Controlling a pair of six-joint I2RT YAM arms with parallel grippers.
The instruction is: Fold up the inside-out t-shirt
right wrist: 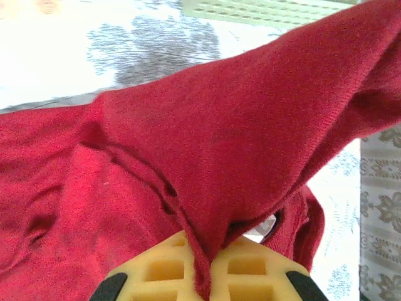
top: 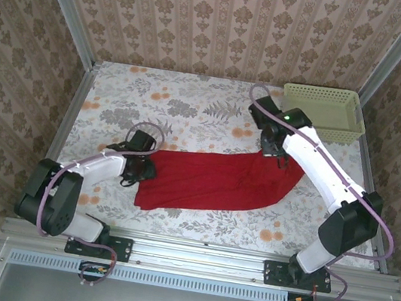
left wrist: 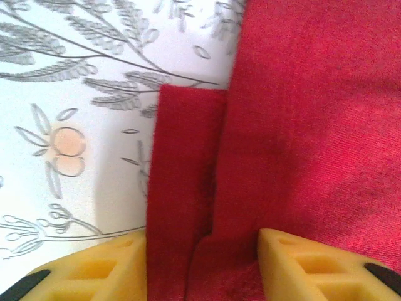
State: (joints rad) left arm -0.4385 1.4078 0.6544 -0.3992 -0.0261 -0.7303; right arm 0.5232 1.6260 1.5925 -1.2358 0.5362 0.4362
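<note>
The inside-out t-shirt (top: 211,179) is red cloth lying stretched across the table from lower left to upper right. My left gripper (top: 136,173) is down at its left end. In the left wrist view its yellow fingers (left wrist: 94,269) stand apart on either side of a narrow folded edge of the t-shirt (left wrist: 188,163), which lies flat on the table. My right gripper (top: 279,157) is at the shirt's right end. In the right wrist view that gripper (right wrist: 207,263) is shut on a pinched ridge of the t-shirt (right wrist: 219,138), lifting it into a peak.
A pale green basket (top: 321,112) stands at the back right corner, close behind the right arm. The floral tablecloth (top: 191,111) lies bare behind the shirt. Metal rails and patterned walls bound the table on three sides.
</note>
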